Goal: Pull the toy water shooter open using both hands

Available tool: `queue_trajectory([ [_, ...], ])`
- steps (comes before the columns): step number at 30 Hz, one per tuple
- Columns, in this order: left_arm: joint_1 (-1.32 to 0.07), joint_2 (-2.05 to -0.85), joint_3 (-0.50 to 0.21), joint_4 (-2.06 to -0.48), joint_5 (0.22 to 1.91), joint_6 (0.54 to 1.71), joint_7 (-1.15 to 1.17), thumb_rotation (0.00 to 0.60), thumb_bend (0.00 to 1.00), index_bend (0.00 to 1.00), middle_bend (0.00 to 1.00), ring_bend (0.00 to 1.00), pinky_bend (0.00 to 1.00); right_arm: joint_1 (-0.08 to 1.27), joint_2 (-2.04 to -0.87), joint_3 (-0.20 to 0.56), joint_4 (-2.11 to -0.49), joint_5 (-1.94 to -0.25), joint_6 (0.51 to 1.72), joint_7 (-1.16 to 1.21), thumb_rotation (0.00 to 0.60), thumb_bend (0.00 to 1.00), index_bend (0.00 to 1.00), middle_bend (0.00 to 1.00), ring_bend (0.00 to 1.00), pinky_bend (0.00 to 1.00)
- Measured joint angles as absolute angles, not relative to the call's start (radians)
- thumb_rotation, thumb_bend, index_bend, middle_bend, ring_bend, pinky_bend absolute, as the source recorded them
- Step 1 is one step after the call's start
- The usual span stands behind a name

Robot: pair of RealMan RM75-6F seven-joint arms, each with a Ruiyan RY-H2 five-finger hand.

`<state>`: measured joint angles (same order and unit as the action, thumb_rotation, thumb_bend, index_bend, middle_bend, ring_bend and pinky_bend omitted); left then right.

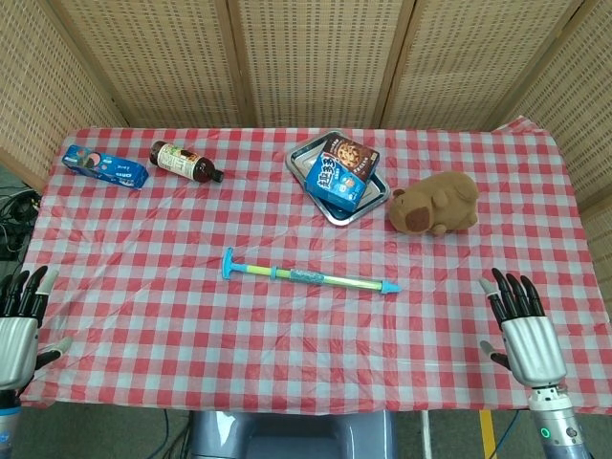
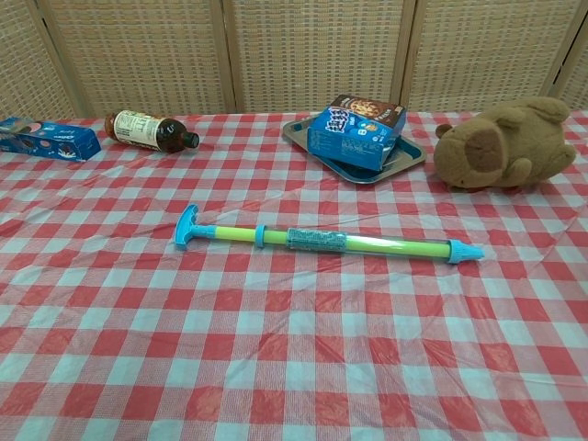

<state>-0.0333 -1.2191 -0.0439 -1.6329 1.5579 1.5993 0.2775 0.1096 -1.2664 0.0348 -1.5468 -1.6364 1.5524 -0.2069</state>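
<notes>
Hands: left hand (image 1: 17, 330) and right hand (image 1: 521, 330) spread, empty, at table's (image 1: 143, 287) near corners; only head view shows them.

The tablecloth (image 2: 110, 322) looks like thin, slightly glossy checked cloth, creased in places. The shooter (image 2: 322, 241) is smooth, shiny plastic with a clear tube. The tray (image 2: 404, 158) at the far side is dull brushed metal, holding a glossy printed card box (image 2: 354, 133). The bear (image 2: 505, 142) at the right is matt, fuzzy plush. The bottle (image 2: 147, 129) at the far left is glossy with a paper label. The screen (image 1: 306, 57) behind is rough woven cane in wood frames.
</notes>
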Motion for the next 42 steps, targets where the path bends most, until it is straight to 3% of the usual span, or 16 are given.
queue_trajectory([
  [15, -0.03, -1.221, -0.04, -1.644, 1.574, 1.614, 0.276, 0.6, 0.0, 0.0, 0.0, 0.0, 0.0, 0.107, -1.263, 0.036, -1.546, -1.64, 1.555, -0.198, 0.6, 0.0, 0.0, 0.0, 0.0, 0.0],
  [20, -0.027, -1.225, -0.045, -1.651, 1.6, 1.646, 0.266, 0.6, 0.01, 0.05, 0.0, 0.01, 0.04, 0.107, -1.264, 0.037, -1.541, -1.648, 1.562, -0.187, 0.6, 0.0, 0.0, 0.0, 0.0, 0.0],
  [21, -0.028, -1.229, -0.05, -1.651, 1.601, 1.648, 0.267, 0.6, 0.03, 0.08, 0.04, 0.07, 0.12, 0.107, -1.265, 0.037, -1.54, -1.646, 1.56, -0.186, 0.6, 0.0, 0.0, 0.0, 0.0, 0.0],
  [24, -0.041, -1.243, -0.07, -1.648, 1.595, 1.645, 0.267, 0.6, 0.12, 0.17, 0.29, 0.33, 0.38, 0.109, -1.266, 0.04, -1.538, -1.636, 1.551, -0.185, 0.6, 0.0, 0.0, 0.0, 0.0, 0.0],
  [29, -0.08, -1.256, -0.097, -1.656, 1.577, 1.596, 0.285, 0.6, 0.13, 0.23, 0.58, 0.57, 0.55, 0.116, -1.271, 0.051, -1.533, -1.619, 1.539, -0.184, 0.6, 0.01, 0.0, 0.0, 0.0, 0.0],
  [31, -0.116, -1.259, -0.12, -1.679, 1.554, 1.545, 0.313, 0.6, 0.14, 0.3, 0.75, 0.71, 0.64, 0.121, -1.276, 0.059, -1.527, -1.61, 1.532, -0.182, 0.6, 0.01, 0.0, 0.0, 0.0, 0.0],
  [36, -0.209, -1.264, -0.18, -1.749, 1.457, 1.419, 0.406, 0.6, 0.17, 0.42, 0.9, 0.83, 0.74, 0.126, -1.284, 0.073, -1.512, -1.593, 1.531, -0.168, 0.6, 0.01, 0.0, 0.0, 0.0, 0.0],
  [42, -0.328, -1.301, -0.246, -1.79, 1.298, 1.281, 0.547, 0.6, 0.22, 0.48, 0.92, 0.86, 0.76, 0.132, -1.286, 0.088, -1.492, -1.572, 1.526, -0.159, 0.6, 0.01, 0.0, 0.0, 0.0, 0.0],
])
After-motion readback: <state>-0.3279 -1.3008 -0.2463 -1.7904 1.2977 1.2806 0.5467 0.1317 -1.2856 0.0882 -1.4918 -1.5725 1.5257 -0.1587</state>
